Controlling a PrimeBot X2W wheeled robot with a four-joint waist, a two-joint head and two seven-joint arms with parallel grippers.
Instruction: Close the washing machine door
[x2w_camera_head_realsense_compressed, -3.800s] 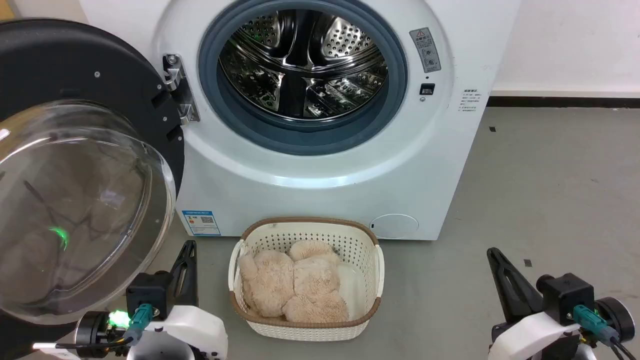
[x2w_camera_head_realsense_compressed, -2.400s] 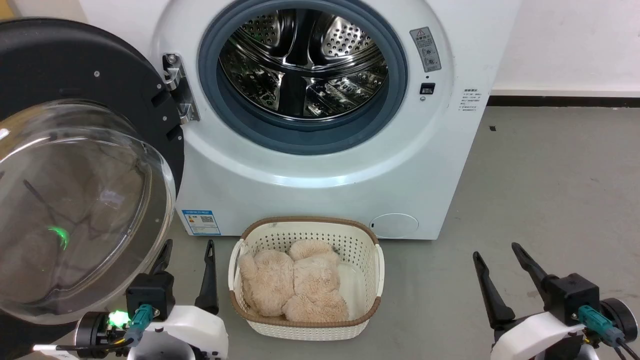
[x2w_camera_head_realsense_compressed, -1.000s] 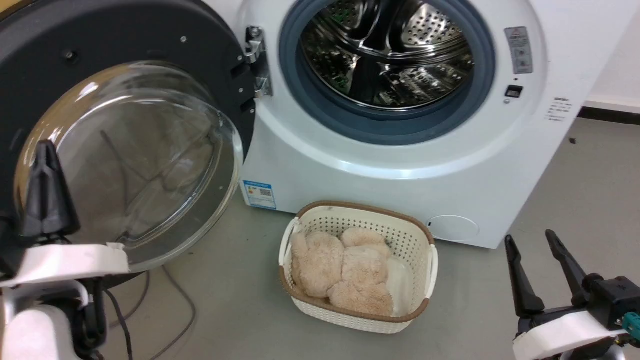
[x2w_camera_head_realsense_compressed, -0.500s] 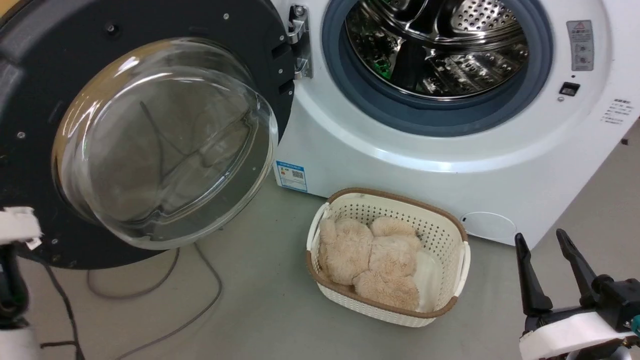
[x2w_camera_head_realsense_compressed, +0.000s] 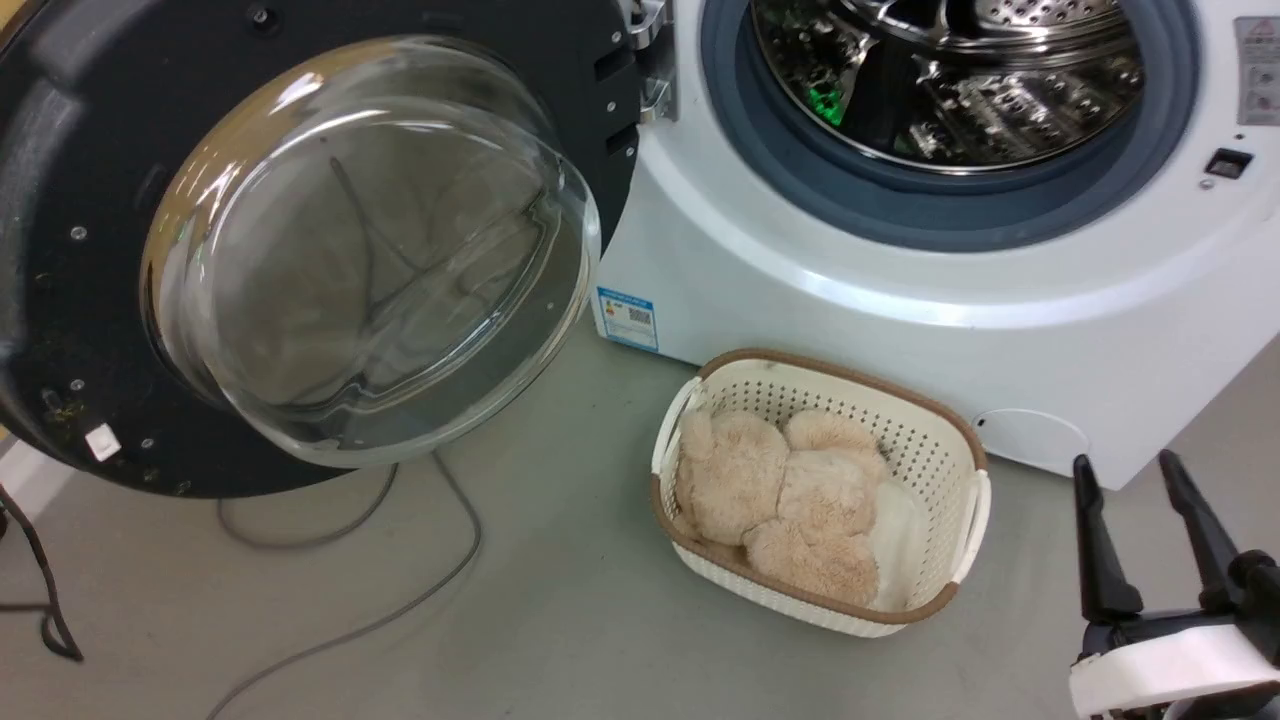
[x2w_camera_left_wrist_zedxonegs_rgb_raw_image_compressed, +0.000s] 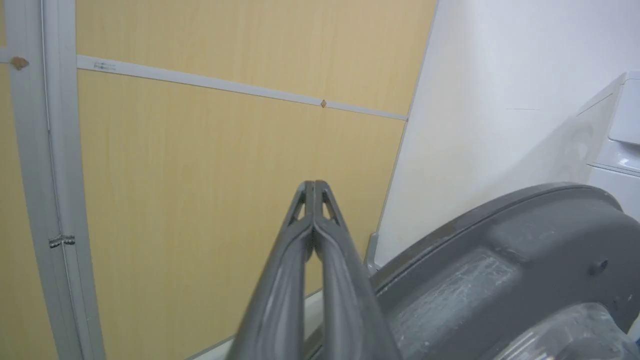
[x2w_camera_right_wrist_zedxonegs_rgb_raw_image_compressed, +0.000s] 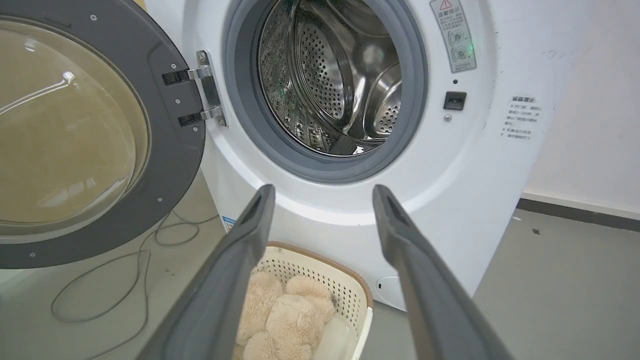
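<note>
The washing machine door hangs wide open at the left, its black rim around a bulging glass bowl, hinged to the white washing machine. The steel drum stands exposed inside the grey seal. In the left wrist view my left gripper is shut with nothing in it, its tips beside and above the door's outer rim, facing a wooden wall. My right gripper is open at the lower right, well apart from the door; in its own view the fingers frame the washer's front.
A cream laundry basket holding beige plush stands on the grey floor before the washer. Grey cables trail on the floor under the door. A tan wooden panel wall and a white wall stand behind the door.
The head camera has swung left and down, shifting the washer rightward. My left gripper went from open to shut, rose beside the door and left the head view. The right gripper opened.
</note>
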